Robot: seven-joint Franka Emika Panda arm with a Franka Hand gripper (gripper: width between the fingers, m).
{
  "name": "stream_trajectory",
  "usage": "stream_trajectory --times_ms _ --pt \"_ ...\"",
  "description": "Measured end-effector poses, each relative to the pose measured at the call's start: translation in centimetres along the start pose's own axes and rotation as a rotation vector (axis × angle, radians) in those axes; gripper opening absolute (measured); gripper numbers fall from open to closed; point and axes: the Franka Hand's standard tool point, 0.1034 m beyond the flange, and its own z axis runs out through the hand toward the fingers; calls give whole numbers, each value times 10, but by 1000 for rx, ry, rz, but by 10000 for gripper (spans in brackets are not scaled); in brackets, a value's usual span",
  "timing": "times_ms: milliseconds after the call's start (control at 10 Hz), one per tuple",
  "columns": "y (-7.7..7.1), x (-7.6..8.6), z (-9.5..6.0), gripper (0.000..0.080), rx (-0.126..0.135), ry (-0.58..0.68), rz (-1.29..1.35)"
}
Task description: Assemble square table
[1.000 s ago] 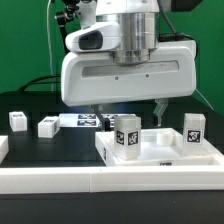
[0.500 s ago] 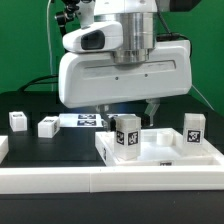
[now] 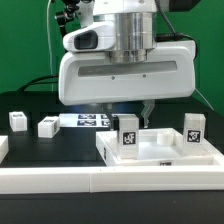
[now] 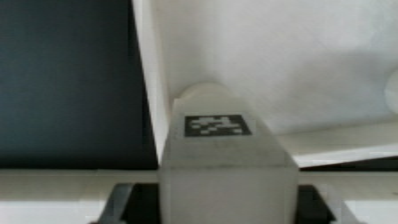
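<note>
Exterior view: the gripper (image 3: 128,112) hangs low over the slab (image 3: 170,152), its fingers on either side of an upright leg (image 3: 127,137) at the slab's end toward the exterior view's left. Wrist view shows that leg (image 4: 222,150) filling the gap between the fingers, and they pinch it. A second leg (image 3: 193,128) stands toward the exterior view's right.

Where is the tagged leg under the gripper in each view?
Exterior view: the leg stands upright, mid-picture, on the corner of the tabletop toward the exterior view's left.
Wrist view: the leg fills the middle, close up, tag facing the camera.
Shared landmark: the white tabletop behind it.
</note>
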Motion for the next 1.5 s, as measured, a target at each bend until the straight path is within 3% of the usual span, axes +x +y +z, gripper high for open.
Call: stream_trajectory --times_ms 300,500,1500 --pt "1 -2 2 290 6 2 255" --pt "4 -1 2 290 31 24 478" --pt "5 -1 2 291 42 14 1096"
